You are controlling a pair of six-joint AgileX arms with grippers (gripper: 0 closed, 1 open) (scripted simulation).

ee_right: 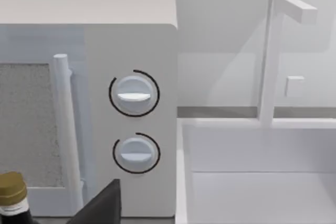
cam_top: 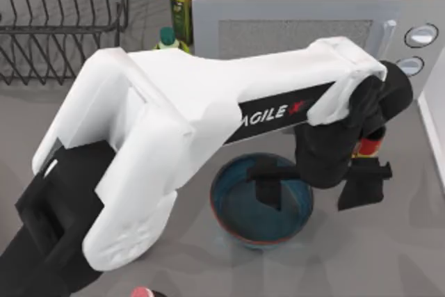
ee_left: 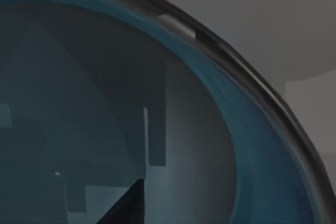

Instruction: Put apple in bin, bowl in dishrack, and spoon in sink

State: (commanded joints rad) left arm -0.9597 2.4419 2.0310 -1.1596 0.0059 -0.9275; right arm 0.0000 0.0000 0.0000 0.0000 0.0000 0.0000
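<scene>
My left gripper [cam_top: 316, 186] straddles the right rim of the bowl [cam_top: 240, 217], fingers spread, nothing held, the bowl sitting mid-counter, in front of the microwave. The dishrack [cam_top: 62, 19] fills the far left corner. If I close off-centre, the thin rim may slip, or the bowl tip.

You have a white microwave [cam_top: 306, 15] at the back of the grey surface [cam_top: 174, 255] — take it as your landmark. Its two round dials [ee_right: 134, 94] sit one above the other on its right-hand panel, beside the upright door handle [ee_right: 62, 124]. Two green bottles [cam_top: 181, 1] stand just left of it. A dark, gold-capped bottle [ee_right: 11, 195] stands in front of it — and a white basin with a tall faucet [ee_right: 273, 56] adjoins its right side.
</scene>
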